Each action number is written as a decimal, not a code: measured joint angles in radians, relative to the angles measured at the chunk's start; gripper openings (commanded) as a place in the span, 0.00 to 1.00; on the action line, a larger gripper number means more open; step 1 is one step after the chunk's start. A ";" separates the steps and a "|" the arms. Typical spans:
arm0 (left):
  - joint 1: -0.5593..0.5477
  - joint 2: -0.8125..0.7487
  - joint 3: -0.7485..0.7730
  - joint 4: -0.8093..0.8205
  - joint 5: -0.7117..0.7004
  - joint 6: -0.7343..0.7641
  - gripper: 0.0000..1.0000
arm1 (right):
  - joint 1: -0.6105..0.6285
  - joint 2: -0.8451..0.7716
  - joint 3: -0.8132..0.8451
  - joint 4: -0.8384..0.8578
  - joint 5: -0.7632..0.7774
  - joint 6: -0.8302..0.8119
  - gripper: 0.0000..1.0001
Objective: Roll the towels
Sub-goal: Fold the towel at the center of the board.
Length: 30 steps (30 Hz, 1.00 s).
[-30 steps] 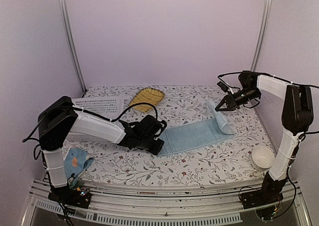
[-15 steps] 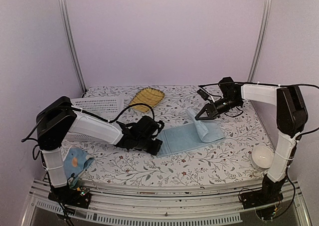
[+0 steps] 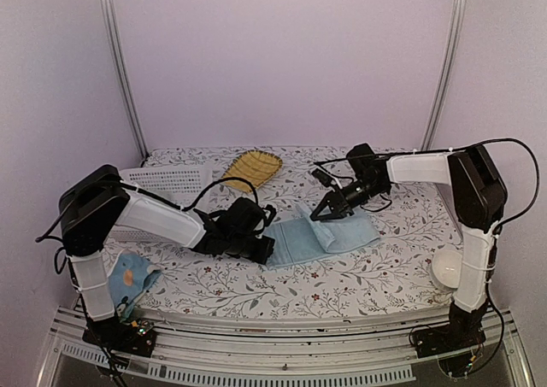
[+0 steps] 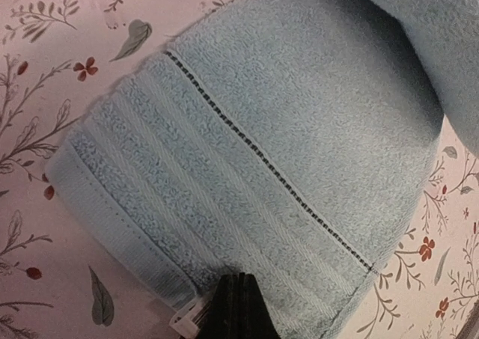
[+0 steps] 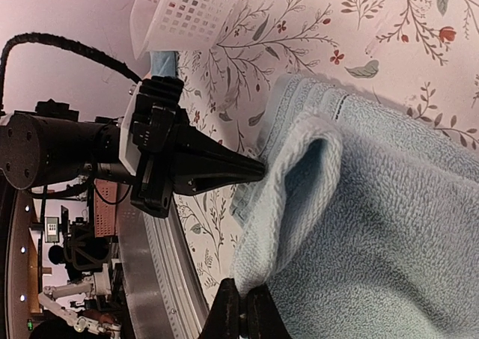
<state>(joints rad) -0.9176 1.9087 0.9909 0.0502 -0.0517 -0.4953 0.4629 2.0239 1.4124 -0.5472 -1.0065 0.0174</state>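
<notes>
View from above, plain towel (image 3: 342,233): flat on the floral worktop (image 3: 342,289), mid-table, right end lifted and folded back leftward.
View from above, right end effector (image 3: 318,216): clamped on that lifted fold.
View from above, left end effector (image 3: 267,249): low at the towel's left end.
View from above, printed towel (image 3: 128,280): bunched at the near-left corner.
Left wrist, left end effector (image 4: 238,305): fingers together, tips at the plain towel (image 4: 284,144) hem.
Right wrist, right end effector (image 5: 241,309): pinched on the curled edge of the plain towel (image 5: 374,227); left end effector (image 5: 224,170) pointing at the far hem; white basket (image 5: 191,17) beyond.
</notes>
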 measured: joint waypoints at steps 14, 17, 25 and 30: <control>0.007 0.000 -0.006 0.016 0.023 -0.014 0.00 | 0.077 0.080 0.100 0.113 -0.021 0.180 0.02; 0.007 0.000 -0.006 0.016 0.023 -0.014 0.00 | 0.087 0.096 0.117 0.124 -0.021 0.208 0.02; 0.008 0.000 -0.006 0.016 0.026 -0.014 0.00 | 0.106 0.122 0.133 0.167 -0.030 0.283 0.02; 0.008 0.000 -0.008 0.018 0.026 -0.014 0.00 | 0.124 0.134 0.133 0.178 -0.032 0.305 0.02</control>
<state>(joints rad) -0.9092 1.9087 0.9833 0.0685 -0.0257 -0.5098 0.5873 2.1578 1.5455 -0.3695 -1.0389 0.3225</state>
